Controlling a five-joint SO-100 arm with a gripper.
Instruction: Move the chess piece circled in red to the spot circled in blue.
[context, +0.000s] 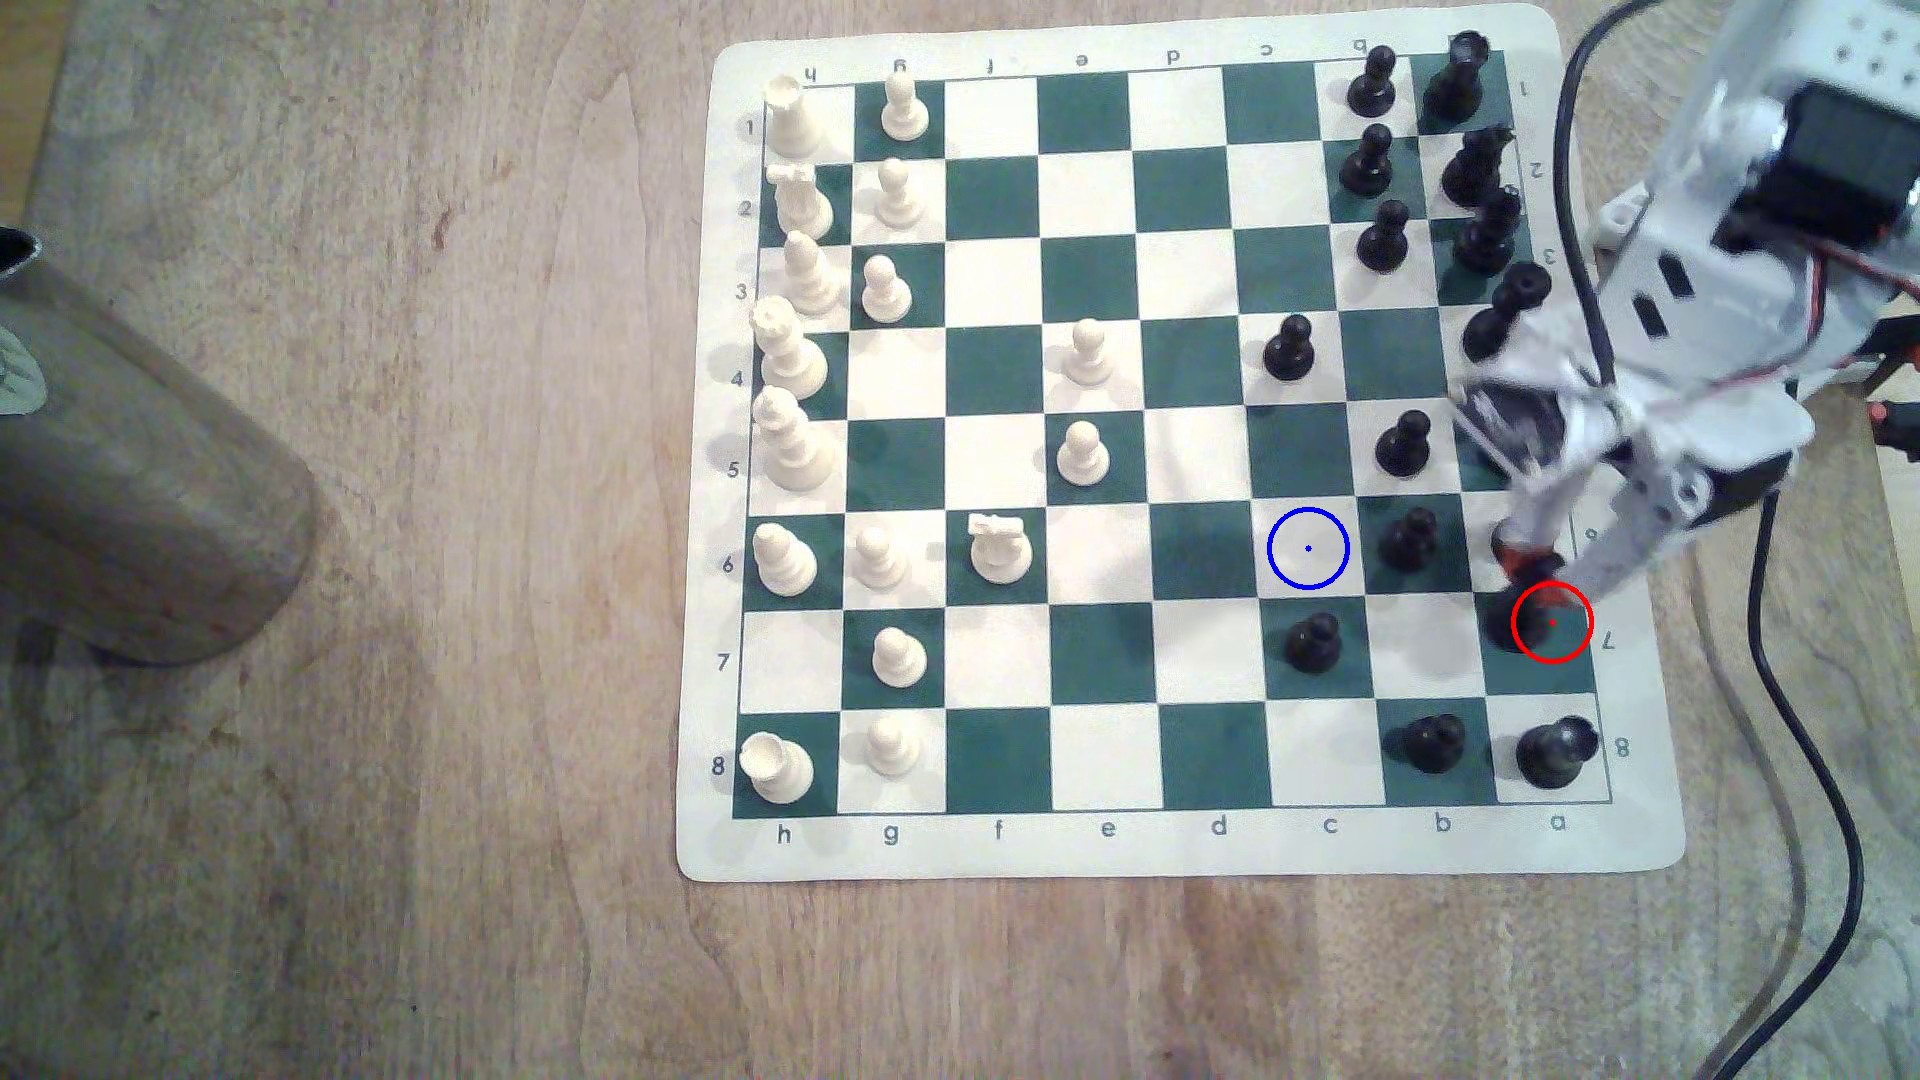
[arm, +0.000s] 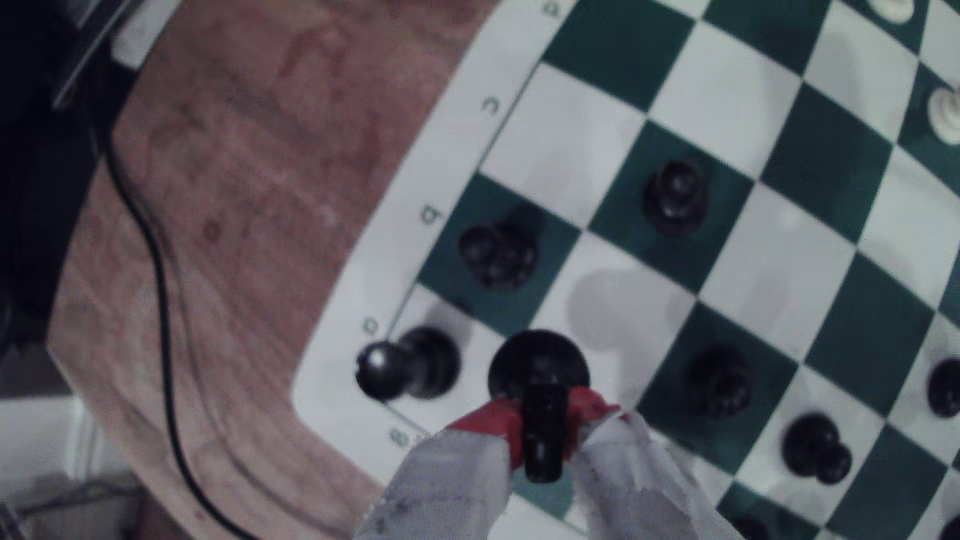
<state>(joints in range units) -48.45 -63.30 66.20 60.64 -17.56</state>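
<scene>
The chess piece circled in red (context: 1501, 621) is glossy black and stands at the board mat's (context: 1174, 852) edge on the exterior view's right, inside the red ring. My gripper (context: 1529, 566) reaches down onto it from the white arm. In the wrist view, the red-tipped fingers (arm: 493, 420) press on both sides of the piece's (arm: 540, 363) upper part, with its broad round base showing beyond them. I cannot tell whether the base touches the mat. The spot circled in blue (context: 1308, 548) is a bare cream square two columns toward the exterior view's left and one row up.
Black pawns stand close by (context: 1409, 538) (context: 1313, 642). Two more black pieces (context: 1437, 741) (context: 1553, 750) fill the nearest corner. Cream-white pieces line the exterior view's left side. A black cable (context: 1808, 789) runs beside the mat, and a metal cylinder (context: 135, 457) lies far left.
</scene>
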